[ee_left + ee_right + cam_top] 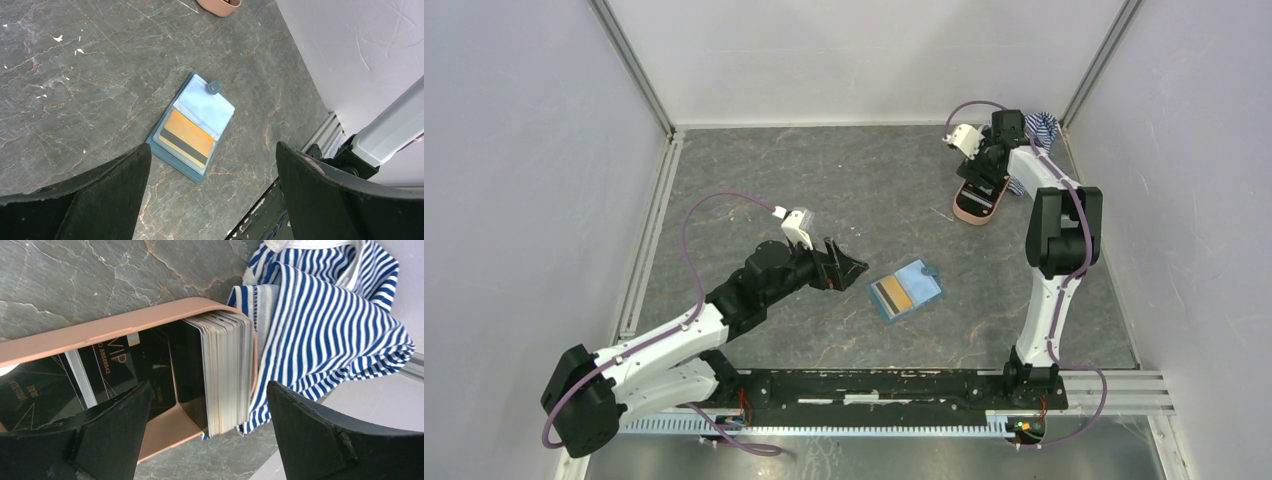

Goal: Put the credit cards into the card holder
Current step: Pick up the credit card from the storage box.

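- A small teal-blue folding card holder (906, 290) lies opened flat on the grey, marble-veined tabletop (824, 180), just right of centre in the overhead view, with its pale blue inside facing up and its snap tab at the upper right corner
- A tan-gold plastic credit card (185, 136) with a dark stripe sits in the clear pocket of the holder's lower-left half, as seen in the left wrist view
- The left arm's black two-finger tool (856, 266) hovers just left of the card holder, spread wide and gripping nothing; in its wrist view the holder lies between the two fingers (100, 200), apart from both
- At the upper right of the overhead view, the right arm's tool (209, 390) hangs over a pink oval plastic case (100, 327), wide apart with nothing clasped
- In the right wrist view, a thick stack of credit cards (227, 365) standing on edge fills the right end of the case, in the gap between that tool's fingers; whether either finger touches it cannot be told
- A dark, glossy card (130, 365) with gold "VIP" lettering lies flat on the case's floor, left of the stack
- A crumpled blue-and-white striped cloth (325, 325) is pressed against the right end of the case, in the upper right corner of the overhead view
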`<state>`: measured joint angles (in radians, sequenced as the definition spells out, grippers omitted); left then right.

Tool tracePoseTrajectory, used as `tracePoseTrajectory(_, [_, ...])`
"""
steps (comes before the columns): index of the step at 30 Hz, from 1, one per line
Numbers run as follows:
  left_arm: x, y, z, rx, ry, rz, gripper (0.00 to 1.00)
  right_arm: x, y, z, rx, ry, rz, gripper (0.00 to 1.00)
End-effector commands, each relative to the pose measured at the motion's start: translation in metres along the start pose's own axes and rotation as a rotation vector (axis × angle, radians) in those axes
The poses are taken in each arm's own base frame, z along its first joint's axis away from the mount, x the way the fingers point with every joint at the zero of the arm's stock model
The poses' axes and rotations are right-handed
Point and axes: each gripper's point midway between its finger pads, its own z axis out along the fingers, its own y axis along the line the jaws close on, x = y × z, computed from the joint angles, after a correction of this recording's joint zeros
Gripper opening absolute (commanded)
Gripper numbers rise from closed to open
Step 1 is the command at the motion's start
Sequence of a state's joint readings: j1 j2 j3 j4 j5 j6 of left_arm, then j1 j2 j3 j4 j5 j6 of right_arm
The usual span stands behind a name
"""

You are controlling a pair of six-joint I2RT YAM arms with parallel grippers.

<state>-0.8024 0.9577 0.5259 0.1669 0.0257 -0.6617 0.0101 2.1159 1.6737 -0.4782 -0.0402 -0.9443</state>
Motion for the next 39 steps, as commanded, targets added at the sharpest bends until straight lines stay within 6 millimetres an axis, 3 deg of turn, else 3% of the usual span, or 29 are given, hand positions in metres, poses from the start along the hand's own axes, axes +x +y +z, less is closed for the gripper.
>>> tracePoseTrajectory(1, [-0.011, -0.001, 0.002, 0.003, -0.049, 0.009, 1.0, -0.009, -0.022, 0.001, 0.061, -0.023, -0.001, 0.91])
tracePoseTrajectory(5, [-0.009, 0.001, 0.003, -0.002, -0.044, 0.008, 1.0, -0.007, -0.022, 0.004, 0.064, -0.019, -0.002, 0.89])
tracePoseTrajectory(6, [-0.008, 0.001, 0.003, -0.002, -0.043, 0.007, 1.0, 0.005, -0.028, 0.004, 0.074, -0.006, 0.016, 0.89])
tracePoseTrajectory(8, [-0.008, 0.001, 0.004, -0.001, -0.044, 0.005, 1.0, 0.009, -0.031, 0.005, 0.082, 0.0, 0.025, 0.87])
tracePoseTrajectory(14, [-0.007, 0.001, 0.005, 0.001, -0.046, -0.006, 1.0, 0.012, -0.038, 0.005, 0.112, 0.002, 0.038, 0.83])
tracePoseTrajectory(39, [-0.007, 0.002, 0.005, 0.001, -0.048, -0.013, 1.0, -0.006, -0.05, -0.021, 0.13, -0.069, 0.038, 0.63])
